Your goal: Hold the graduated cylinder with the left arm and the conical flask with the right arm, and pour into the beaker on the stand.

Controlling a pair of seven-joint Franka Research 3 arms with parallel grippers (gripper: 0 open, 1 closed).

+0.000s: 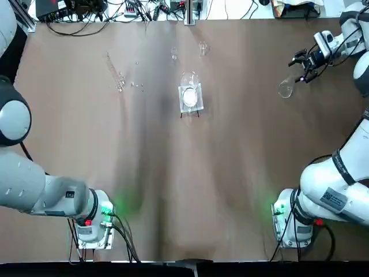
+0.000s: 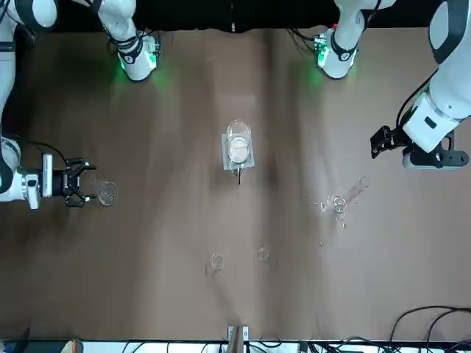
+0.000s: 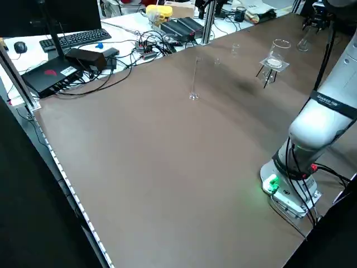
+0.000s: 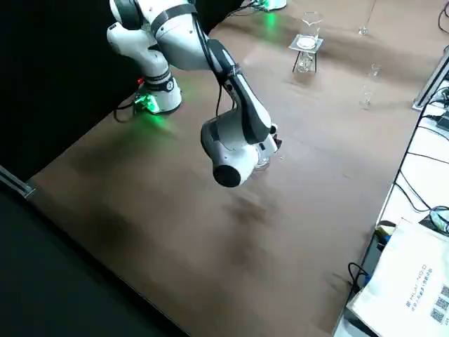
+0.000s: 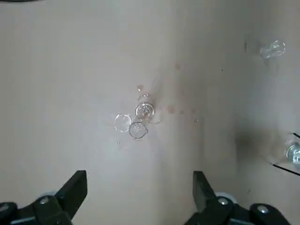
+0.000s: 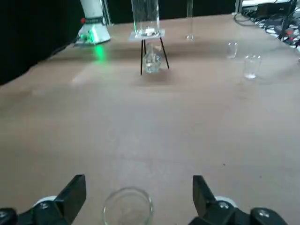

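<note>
Beaker (image 1: 189, 86) sits on its small wire stand (image 1: 190, 98) mid-table, toward the far edge, upright, something pale in the bottom.

Graduated cylinder (image 1: 114, 72) stands upright on the left half of the table, long axis vertical; from overhead it reads as a slanted glass streak, base near a few scattered droplets. Left gripper (image 5: 139, 197) hangs above it looking straight down, fingers spread wide w/ nothing between them; cylinder's mouth shows as small rings directly ahead of the gap. So the key relation on this side: cylinder lies straight below the claw, axis pointing up at the camera. A side-on clasp looks likely to need the wrist turned first.

Conical flask (image 1: 285, 88) stands far right, just in front of the right gripper (image 1: 300, 68). Right wrist view has the flask's round mouth (image 6: 128, 206) sitting between the spread fingers, low and close, no contact visible. Fingers released, flanking the flask. Right arm is clearly the nearer one to its glassware.

Surface: plain brown tabletop, matte. Two small glass vials (image 1: 203, 48) stand beyond the stand near the far edge. Room: cables, keyboard (image 3: 78, 38) and boxes on a bench past the table.
</note>
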